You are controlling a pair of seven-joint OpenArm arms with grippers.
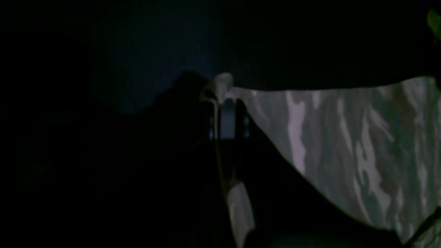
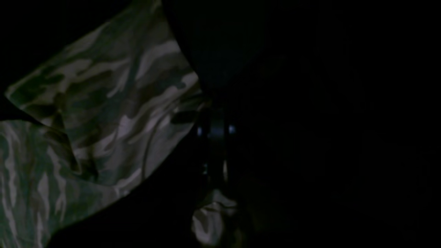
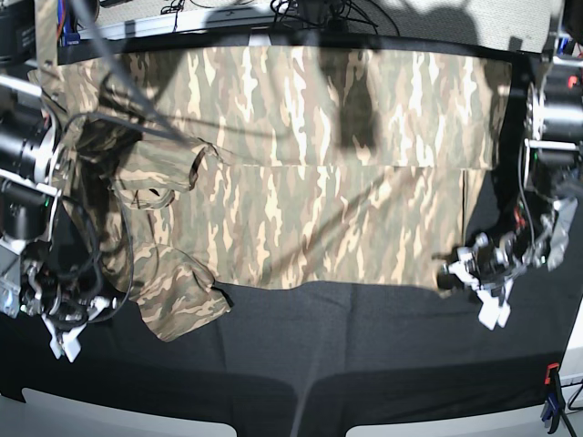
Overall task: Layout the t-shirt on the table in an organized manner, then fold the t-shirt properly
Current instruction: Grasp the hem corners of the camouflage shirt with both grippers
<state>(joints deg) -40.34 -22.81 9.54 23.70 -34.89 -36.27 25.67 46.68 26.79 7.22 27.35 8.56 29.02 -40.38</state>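
Observation:
The camouflage t-shirt [image 3: 310, 209] lies spread wide across the far half of the black table [image 3: 319, 355], with one sleeve bunched at the lower left. My left gripper [image 3: 448, 276] sits at the shirt's near right corner. In the dark left wrist view that left gripper [image 1: 224, 100] is shut on a pinch of the t-shirt [image 1: 344, 137]. My right gripper [image 3: 114, 302] is at the bunched sleeve on the left. The dim right wrist view shows the right gripper [image 2: 213, 106] shut on the edge of the t-shirt [image 2: 103, 103], with more fabric beneath it.
An orange and blue clamp [image 3: 550, 405] grips the table's near right edge. Cables [image 3: 310, 11] and gear run along the far side behind the shirt. Black cloth stretches from the shirt's hem to the table's front edge [image 3: 109, 414].

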